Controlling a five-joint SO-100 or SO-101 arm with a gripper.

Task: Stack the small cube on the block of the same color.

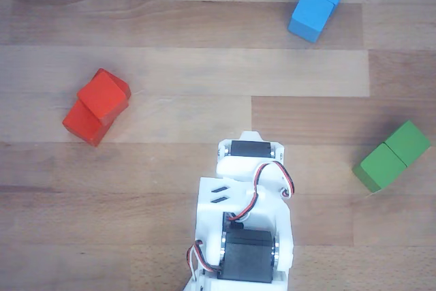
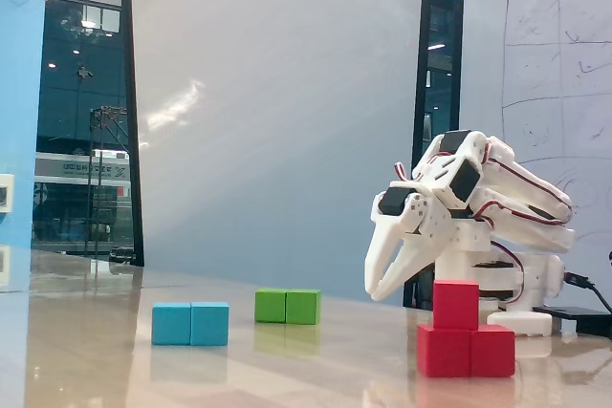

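Note:
In the fixed view the small cube [image 2: 456,304] rests on top of the red block [image 2: 466,351], mostly over the block's left half. From above, the small cube [image 1: 105,93] covers most of the red block [image 1: 80,125], which peeks out at its lower left. My gripper [image 2: 376,291] hangs to the left of the stack, apart from it, fingertips pointing down and together. It is shut with nothing between its fingers. In the other view only the white arm body [image 1: 246,223] shows, and the fingers are hidden.
A blue double block [image 2: 190,323] and a green double block [image 2: 287,306] lie to the left on the wooden table. From above, the blue block [image 1: 319,1] is at top right and the green block [image 1: 394,156] at right. The arm's base [image 2: 521,284] stands behind the stack.

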